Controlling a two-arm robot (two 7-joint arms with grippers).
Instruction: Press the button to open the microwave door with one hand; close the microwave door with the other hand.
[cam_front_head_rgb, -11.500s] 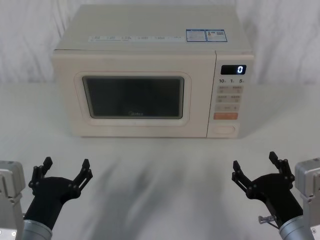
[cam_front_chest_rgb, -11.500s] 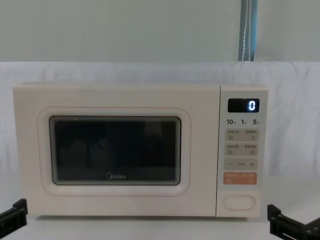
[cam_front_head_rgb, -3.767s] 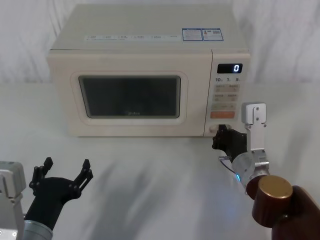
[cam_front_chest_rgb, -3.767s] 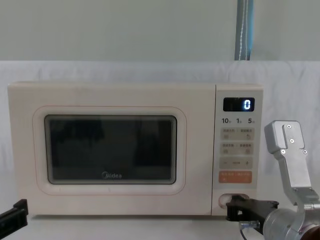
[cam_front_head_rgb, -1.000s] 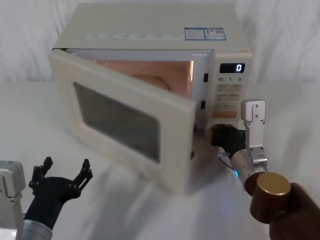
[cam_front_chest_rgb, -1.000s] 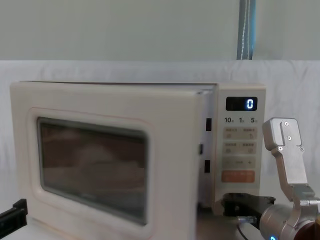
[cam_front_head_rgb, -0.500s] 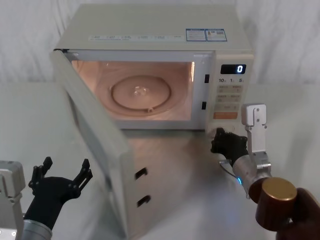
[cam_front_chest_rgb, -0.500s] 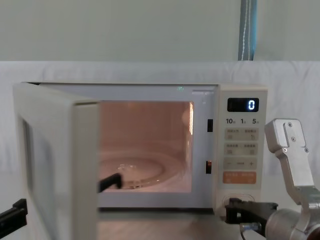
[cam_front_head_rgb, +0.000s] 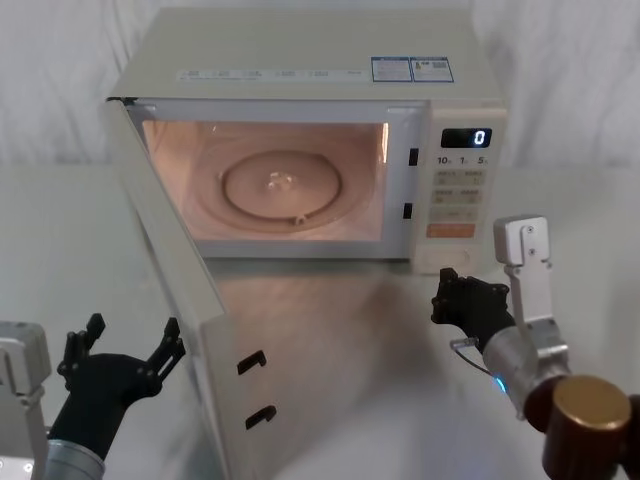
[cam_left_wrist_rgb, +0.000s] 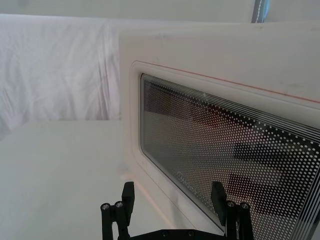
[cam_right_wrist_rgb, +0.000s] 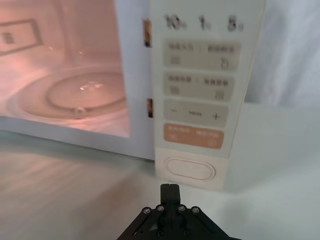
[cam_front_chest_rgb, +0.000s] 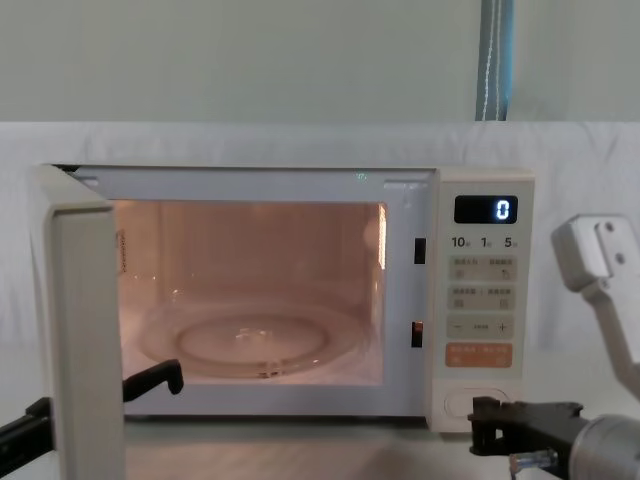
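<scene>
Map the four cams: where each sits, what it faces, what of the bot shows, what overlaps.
Head: high, looking down at the open microwave door; left gripper and right gripper low.
Chest: low, level into the lit cavity.
Left wrist: behind the left gripper, facing the door's window.
Right wrist: behind the shut right gripper, facing the button.
Shared: head, chest and right wrist see the button.

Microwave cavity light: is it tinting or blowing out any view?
Head view: warm orange glow fills the cream microwave's cavity and spills onto the white table. Right wrist view: cavity pinkish and soft, cream oval button readable. Left wrist view: no tint; dotted door window stays dark.
</scene>
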